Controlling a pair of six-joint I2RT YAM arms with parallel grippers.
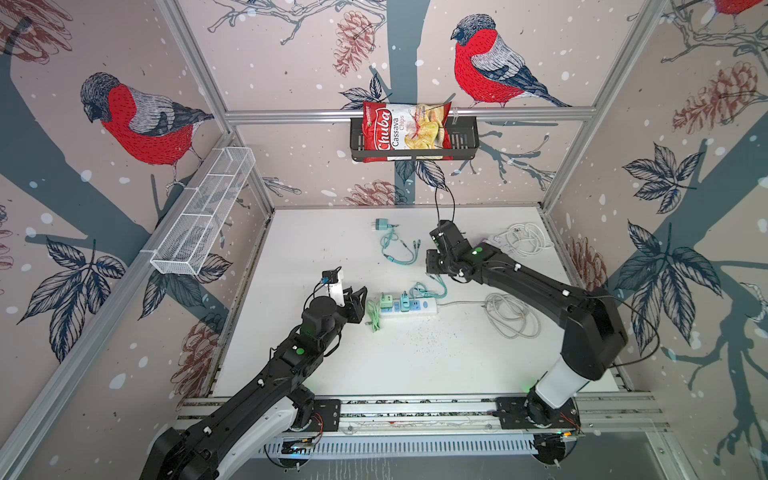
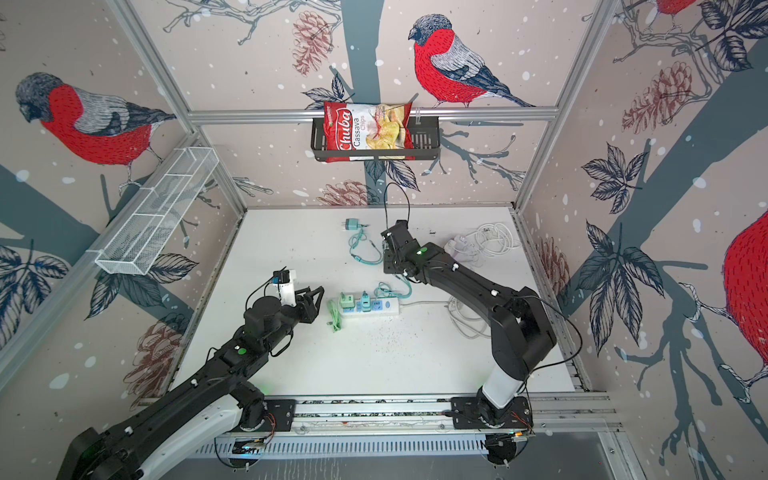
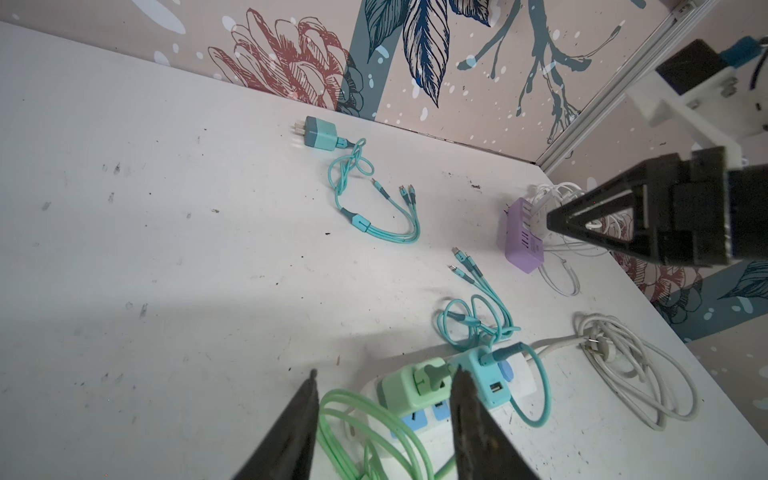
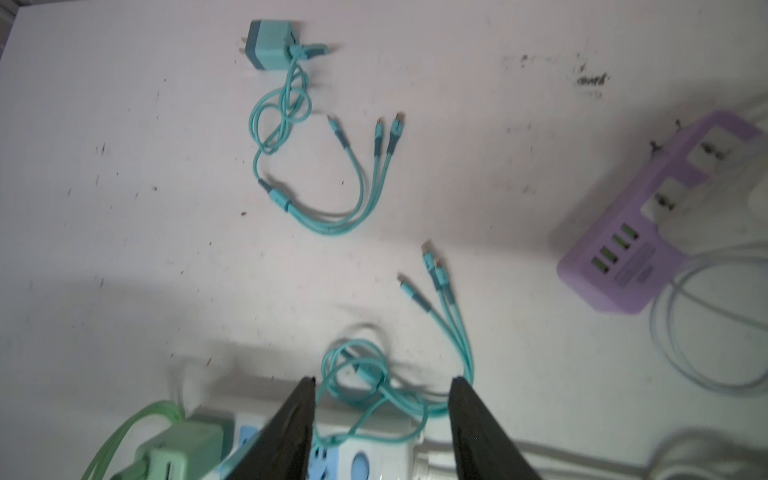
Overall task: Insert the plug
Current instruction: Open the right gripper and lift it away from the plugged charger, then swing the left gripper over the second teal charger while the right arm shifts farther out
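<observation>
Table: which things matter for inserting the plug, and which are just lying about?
For the job: loose teal charger, white power strip; green charger and second teal charger already sit plugged into it.
Lying about: purple power strip, chips bag, wire basket.

Open table [image 1: 311,249] left; teal cables [image 3: 469,319], perhaps tangled, beside power strip [image 1: 428,308]

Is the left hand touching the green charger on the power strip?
Apart. In both top views, bare white table shows between the left hand and the green charger.
</observation>
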